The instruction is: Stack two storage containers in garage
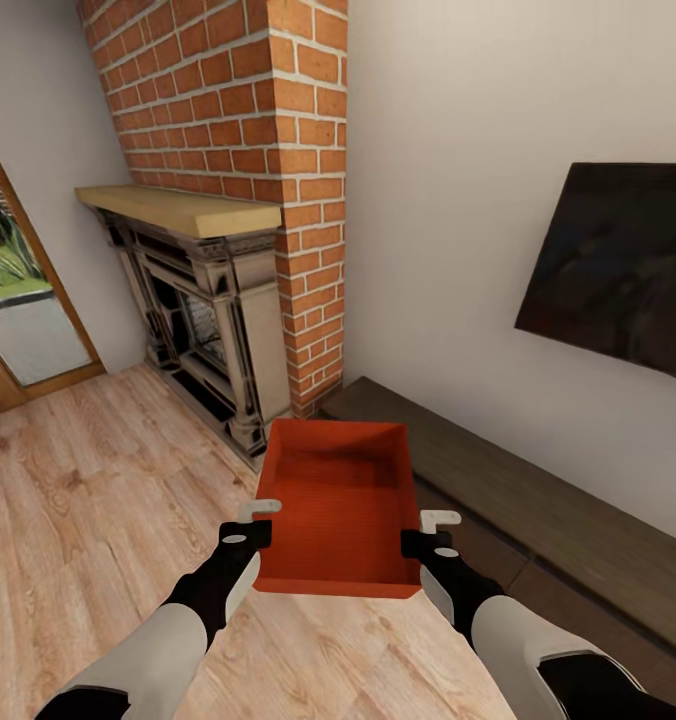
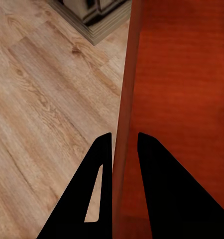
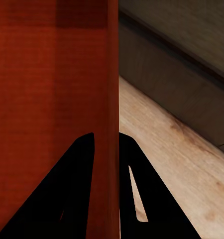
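Note:
An orange-red storage container (image 1: 338,505) hangs in the air in front of me, above the light wood plank floor (image 1: 88,500) of the living room. My left gripper (image 1: 261,520) is shut on its left wall, and the left wrist view has the thin wall (image 2: 123,99) running between the two dark fingers (image 2: 99,179). My right gripper (image 1: 425,532) is shut on the right wall (image 3: 111,99), one finger inside the box and one outside. The second container is out of view.
A red brick chimney (image 1: 268,130) with an ornate fireplace (image 1: 208,320) and wooden mantel stands ahead on the left. A black TV (image 1: 618,265) hangs on the right wall above a long dark low bench (image 1: 538,510). A glass door (image 1: 18,300) is at far left.

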### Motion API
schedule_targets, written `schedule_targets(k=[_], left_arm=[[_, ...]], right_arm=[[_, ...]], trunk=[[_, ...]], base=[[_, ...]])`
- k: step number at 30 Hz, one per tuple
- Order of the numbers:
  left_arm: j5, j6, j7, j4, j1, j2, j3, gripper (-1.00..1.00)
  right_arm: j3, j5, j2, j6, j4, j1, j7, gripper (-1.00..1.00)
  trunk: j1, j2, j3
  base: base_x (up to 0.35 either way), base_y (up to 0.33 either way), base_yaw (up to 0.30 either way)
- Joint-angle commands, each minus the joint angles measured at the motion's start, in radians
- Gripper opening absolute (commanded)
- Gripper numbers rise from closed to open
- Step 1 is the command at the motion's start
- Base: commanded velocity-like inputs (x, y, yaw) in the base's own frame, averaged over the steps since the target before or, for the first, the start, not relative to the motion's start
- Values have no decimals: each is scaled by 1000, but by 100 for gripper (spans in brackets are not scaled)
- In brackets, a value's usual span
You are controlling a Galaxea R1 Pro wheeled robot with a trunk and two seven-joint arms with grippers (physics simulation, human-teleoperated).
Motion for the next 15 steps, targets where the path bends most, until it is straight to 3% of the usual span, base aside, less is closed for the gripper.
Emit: schedule_targets(k=[1, 15], left_arm=[[-19, 10, 19, -3, -1, 2, 1, -100], [-19, 10, 19, -2, -1, 1, 1, -100]], right_arm=[[2, -2, -18, -2, 1, -1, -8, -100], [2, -2, -19, -2, 1, -1, -8, -100]], trunk=[[1, -2, 0], [1, -2, 22]], base=[[0, 0, 0], [0, 0, 0]])
